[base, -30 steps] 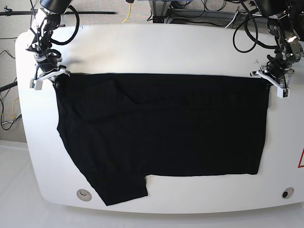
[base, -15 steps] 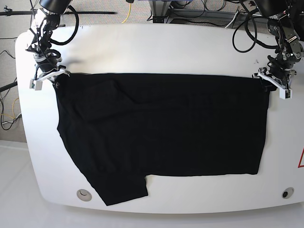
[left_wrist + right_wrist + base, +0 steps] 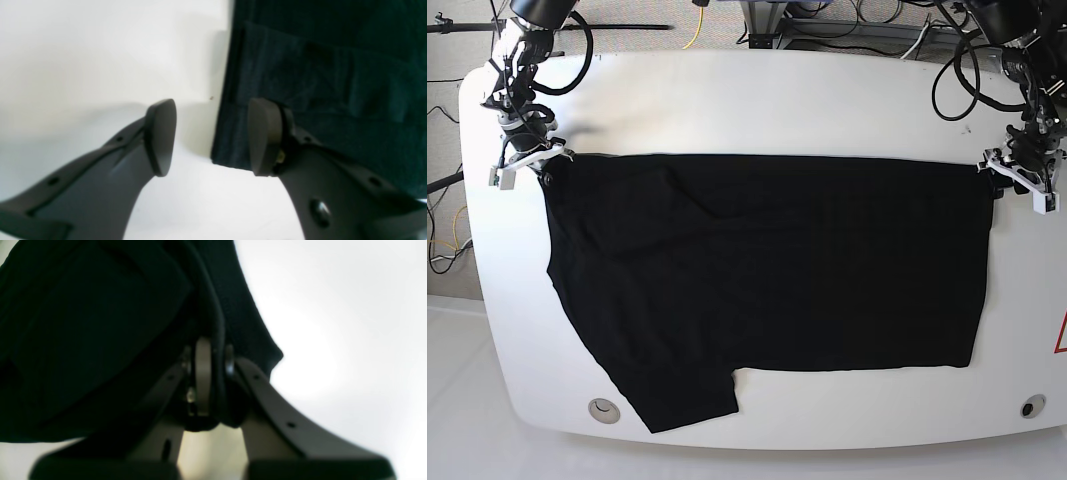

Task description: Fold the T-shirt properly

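One black T-shirt [image 3: 767, 265] is spread flat across the white surface [image 3: 757, 100], a sleeve reaching its front edge. Its far corner is gripped by the clenched right claw [image 3: 210, 373]. The left claw [image 3: 211, 136] is parted at the opposite corner, nothing being held.

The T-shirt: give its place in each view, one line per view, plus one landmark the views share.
Base: the T-shirt lies spread across the middle of the table, a sleeve toward the lower left.
Left wrist: its corner fills the right side, by the open left gripper.
Right wrist: it fills the upper left, pinched in the right gripper.
Shared landmark: the white table.
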Controlling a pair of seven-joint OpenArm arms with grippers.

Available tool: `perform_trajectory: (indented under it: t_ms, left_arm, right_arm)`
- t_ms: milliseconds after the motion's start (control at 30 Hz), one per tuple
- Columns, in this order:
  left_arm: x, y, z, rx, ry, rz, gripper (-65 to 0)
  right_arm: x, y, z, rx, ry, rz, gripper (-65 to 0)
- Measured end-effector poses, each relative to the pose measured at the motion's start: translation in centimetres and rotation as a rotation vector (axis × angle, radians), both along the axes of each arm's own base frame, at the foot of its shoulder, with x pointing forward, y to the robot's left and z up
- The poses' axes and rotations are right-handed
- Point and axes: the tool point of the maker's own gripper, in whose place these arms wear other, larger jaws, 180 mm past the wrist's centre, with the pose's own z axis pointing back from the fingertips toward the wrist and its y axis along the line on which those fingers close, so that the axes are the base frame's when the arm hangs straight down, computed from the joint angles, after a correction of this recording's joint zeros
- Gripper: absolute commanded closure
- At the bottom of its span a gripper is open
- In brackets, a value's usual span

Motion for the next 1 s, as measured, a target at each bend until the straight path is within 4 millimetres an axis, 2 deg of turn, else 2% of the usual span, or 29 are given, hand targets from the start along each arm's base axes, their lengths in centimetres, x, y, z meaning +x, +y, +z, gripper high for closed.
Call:
perform_trajectory:
  t_ms: [300,600,667,800,1000]
  left_arm:
    - [-1.3,-0.3,-1.0,-0.006,0.050,-0.008,-42.4]
    - [-1.2,-0.6,-1.3,-0.004,0.045,-0.010,-44.4]
    - [-1.3,-0.7,-1.5,-0.008,0.050,-0.010,-42.0]
    - [-0.9,-0.8,-2.0,-0.016,0.031,-0.006,-31.7]
    - [-0.3,-1.1,-2.1,-0.033,0.020,-0.006,-0.5]
  right_arm:
    - [-0.2,0.1,-0.2,-0.004,0.005,0.003,-0.8]
    - [-0.2,0.2,-0.3,-0.004,0.010,0.005,-1.1]
    - [-0.2,0.2,-0.3,-0.004,0.010,0.005,-1.2]
    - [-0.3,0.2,-0.4,-0.002,0.013,0.004,-1.1]
    - [-0.3,0.2,-0.4,-0.002,0.013,0.005,-0.8]
